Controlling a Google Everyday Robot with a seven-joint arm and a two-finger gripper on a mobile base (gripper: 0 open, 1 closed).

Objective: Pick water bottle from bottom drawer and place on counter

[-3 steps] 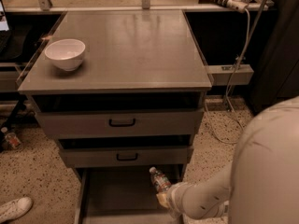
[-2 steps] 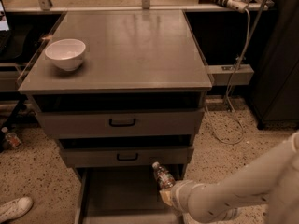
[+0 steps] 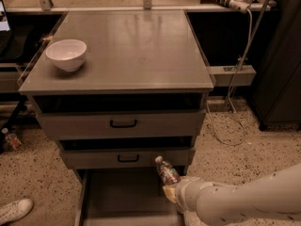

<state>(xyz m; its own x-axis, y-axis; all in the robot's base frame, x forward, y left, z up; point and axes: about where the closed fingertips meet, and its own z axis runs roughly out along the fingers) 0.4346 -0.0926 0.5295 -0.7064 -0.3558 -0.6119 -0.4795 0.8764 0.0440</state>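
At 5 o'clock, gripper grips bottle by its base, cap tilted toward 11, over right side of open btm drawer. Beyond, counter w/ white bowl at 10.

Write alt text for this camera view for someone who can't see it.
The gripper of a white robot arm holds a small water bottle by its base, tilted, above the open bottom drawer of a grey cabinet. A white bowl sits on the counter above, near its left edge.
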